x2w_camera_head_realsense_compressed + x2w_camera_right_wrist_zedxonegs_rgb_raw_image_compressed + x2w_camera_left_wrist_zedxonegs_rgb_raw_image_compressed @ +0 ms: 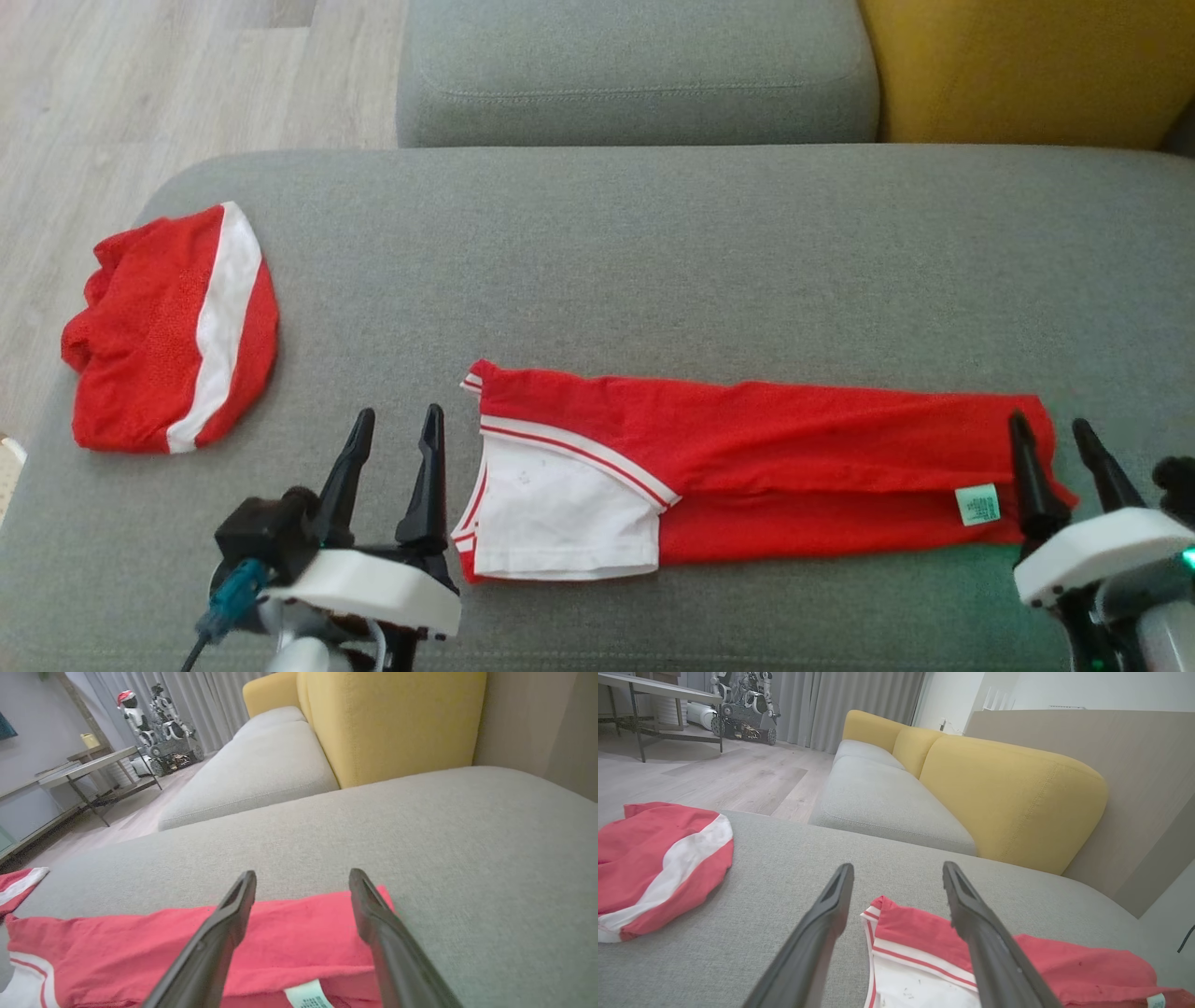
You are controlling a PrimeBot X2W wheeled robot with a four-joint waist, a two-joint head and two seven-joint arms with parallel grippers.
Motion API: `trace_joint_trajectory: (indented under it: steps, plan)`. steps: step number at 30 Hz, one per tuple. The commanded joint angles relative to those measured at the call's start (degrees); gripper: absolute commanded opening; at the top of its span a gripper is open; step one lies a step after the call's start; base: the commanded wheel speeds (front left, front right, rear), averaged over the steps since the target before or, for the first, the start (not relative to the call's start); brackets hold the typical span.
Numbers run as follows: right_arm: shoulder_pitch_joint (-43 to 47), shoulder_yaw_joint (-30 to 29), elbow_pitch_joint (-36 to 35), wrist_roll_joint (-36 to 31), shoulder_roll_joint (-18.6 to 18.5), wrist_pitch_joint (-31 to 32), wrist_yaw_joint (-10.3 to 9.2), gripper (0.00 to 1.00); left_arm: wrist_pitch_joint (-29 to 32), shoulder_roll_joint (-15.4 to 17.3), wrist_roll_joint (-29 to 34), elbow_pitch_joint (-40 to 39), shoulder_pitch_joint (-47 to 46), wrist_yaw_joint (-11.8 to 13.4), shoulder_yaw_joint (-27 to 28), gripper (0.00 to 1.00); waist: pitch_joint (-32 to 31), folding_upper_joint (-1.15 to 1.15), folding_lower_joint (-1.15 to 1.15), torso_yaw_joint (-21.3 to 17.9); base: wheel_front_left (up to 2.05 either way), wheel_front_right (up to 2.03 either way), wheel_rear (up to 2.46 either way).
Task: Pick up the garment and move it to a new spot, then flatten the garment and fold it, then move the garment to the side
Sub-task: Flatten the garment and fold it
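Note:
The garment is red with a white sleeve and striped trim, lying flat as a long folded strip across the grey cushion. A green label sits near its right end. My left gripper is open just left of the garment's white sleeve end, holding nothing. In the left wrist view the left gripper hangs over the sleeve corner. My right gripper is open over the garment's right end. The right wrist view has the right gripper above the red edge.
A second red garment with a white band lies bunched at the cushion's left edge. Behind are another grey seat cushion and a yellow backrest. Wooden floor lies to the left, with a table and robots far off.

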Motion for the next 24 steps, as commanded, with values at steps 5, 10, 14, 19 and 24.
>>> trace_joint_trajectory:
  steps: [5, 10, 14, 19, 24]
  plan:
    - [-4.7, -3.2, 5.4, -2.3, -0.1, -0.2, -0.04, 1.0, -0.7, -2.1, 2.2, -0.6, -2.0, -2.0, 3.7, 1.0, 1.6, 0.0, 0.0, 0.6, 0.0, 0.0, 0.0]
    - [-7.6, -6.6, 11.4, -4.1, 0.8, 0.3, -0.04, 1.0, -0.7, -2.8, 3.4, 0.1, -2.2, -3.2, 4.0, 1.0, 2.7, 0.0, 0.0, 0.9, 0.0, 0.0, 0.0]
    - [-10.5, -9.9, 17.0, -6.8, 1.1, 0.9, -0.04, 1.0, -0.7, -3.3, 4.3, 0.3, -2.9, -3.9, 4.4, 1.0, 4.0, 0.0, 0.0, 1.5, 0.0, 0.0, 0.0]
    - [-14.1, -12.7, 22.8, -9.5, 1.8, 2.7, -0.04, 1.0, -0.7, -3.8, 5.0, 0.5, -3.9, -4.4, 5.0, 1.0, 5.3, 0.0, 0.0, 2.0, 0.0, 0.0, 0.0]
    - [-15.6, -11.5, 26.8, -8.7, 2.1, 6.3, -0.04, 1.0, -0.7, -4.0, 5.5, 0.6, -4.3, -4.7, 6.3, 1.0, 5.6, 0.0, 0.0, 2.1, 0.0, 0.0, 0.0]
